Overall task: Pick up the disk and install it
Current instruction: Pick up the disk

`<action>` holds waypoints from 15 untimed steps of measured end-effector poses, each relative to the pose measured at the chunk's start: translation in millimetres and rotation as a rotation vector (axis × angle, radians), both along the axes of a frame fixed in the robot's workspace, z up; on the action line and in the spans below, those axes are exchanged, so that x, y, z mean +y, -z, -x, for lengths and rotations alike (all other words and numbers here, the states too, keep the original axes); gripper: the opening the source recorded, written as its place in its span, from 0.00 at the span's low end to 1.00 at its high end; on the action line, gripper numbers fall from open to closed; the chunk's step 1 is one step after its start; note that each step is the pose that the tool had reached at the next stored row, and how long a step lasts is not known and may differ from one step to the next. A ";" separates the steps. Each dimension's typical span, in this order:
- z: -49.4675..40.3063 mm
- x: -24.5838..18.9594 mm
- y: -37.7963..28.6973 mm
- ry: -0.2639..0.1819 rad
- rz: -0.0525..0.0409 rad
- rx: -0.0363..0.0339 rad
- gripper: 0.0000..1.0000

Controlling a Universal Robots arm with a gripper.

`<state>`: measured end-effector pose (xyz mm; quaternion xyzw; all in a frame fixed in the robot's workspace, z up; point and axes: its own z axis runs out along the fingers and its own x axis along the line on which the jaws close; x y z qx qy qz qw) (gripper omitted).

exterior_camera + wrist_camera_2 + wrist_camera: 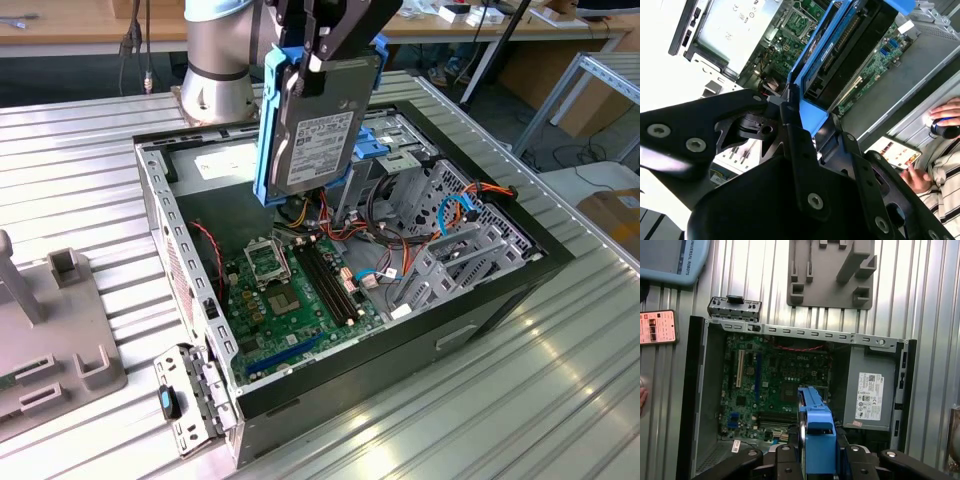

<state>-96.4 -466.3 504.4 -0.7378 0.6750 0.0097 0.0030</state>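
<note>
Holding the disk on edge, we had the tool clenched on its body above the open PC case, beside the drive cage, probably to line it up with the bay.

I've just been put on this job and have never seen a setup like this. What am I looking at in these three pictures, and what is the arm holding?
The machine is a single robot arm standing on a ribbed metal table. The exterior view comes from a camera off the arm that takes in the whole scene. Both wrist views come from cameras riding on the arm near its wrist. On the table lies an open computer case, with a green motherboard and a grey power supply inside. Beside the case sits a grey fixture plate. The gripper is shut on the disk, a silver drive with blue side rails. It hangs upright above the case and is not yet in any bay. In the second wrist view, a person's hand shows beyond the case.
</note>
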 end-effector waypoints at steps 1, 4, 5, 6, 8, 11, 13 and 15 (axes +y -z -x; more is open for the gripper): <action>0.0 -0.1 0.0 0.000 0.0001 0.0001 0.36; 0.0 -2.3 0.0 0.000 0.0000 0.0000 0.36; 0.0 -3.7 -0.1 0.000 0.0001 0.0001 0.36; 0.0 -4.9 0.0 0.000 0.0000 0.0000 0.36; 0.1 -5.4 0.0 0.000 0.0000 0.0000 0.36; 0.0 -6.8 0.0 0.000 0.0001 0.0000 0.36; 0.0 -6.9 0.0 0.000 0.0001 0.0000 0.36; 0.0 -7.5 0.0 0.000 0.0000 0.0000 0.36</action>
